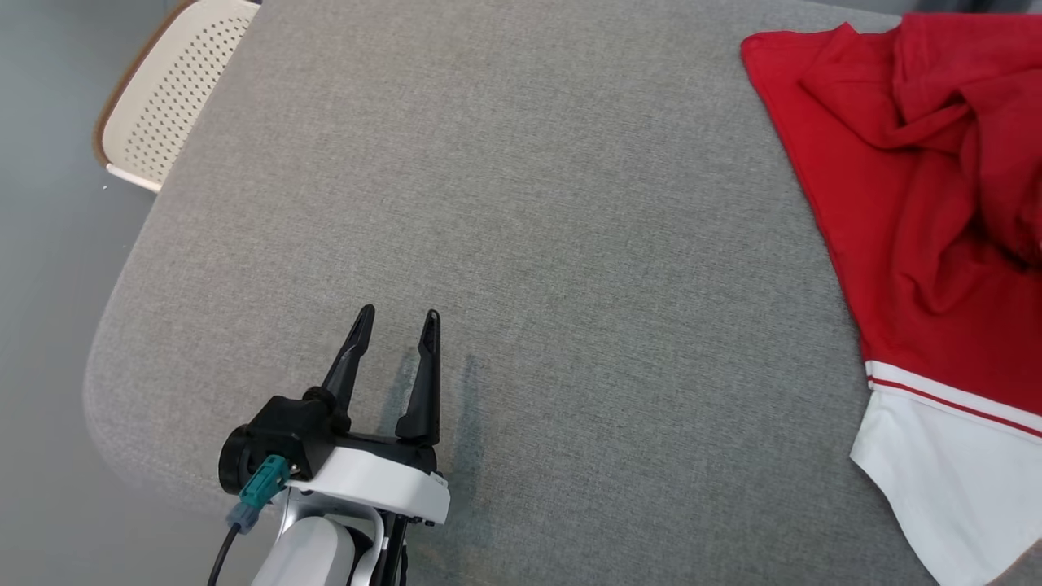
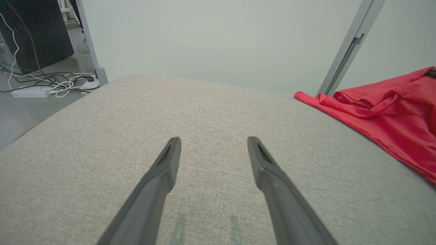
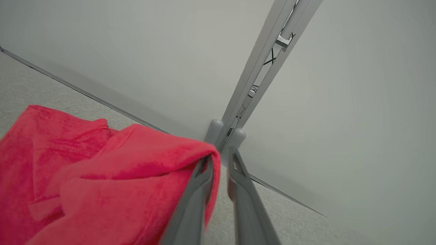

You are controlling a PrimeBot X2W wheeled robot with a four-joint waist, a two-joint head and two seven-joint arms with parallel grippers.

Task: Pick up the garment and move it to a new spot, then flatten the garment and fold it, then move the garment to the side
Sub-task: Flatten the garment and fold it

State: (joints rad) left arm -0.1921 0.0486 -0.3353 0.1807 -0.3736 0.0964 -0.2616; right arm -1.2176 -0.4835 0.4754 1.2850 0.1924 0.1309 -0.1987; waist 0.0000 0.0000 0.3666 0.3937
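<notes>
At 3 o'clock on the grey woven, round-cornered padded surface (image 1: pixel 521 203) lies the rumpled red cloth garment with white striped hem (image 1: pixel 920 203), soft and creased in loose folds. Step judged in hand: setting it at its new spot. Flattening would follow, calling for both grippers at opposite edges. Left gripper (image 1: pixel 399 313), at 7 o'clock, rigid dark tapered fingers spread wide, holds nothing. Right gripper (image 3: pixel 220 156): jaws barely parted, red cloth draped over one finger; whether it is pinched cannot be told.
</notes>
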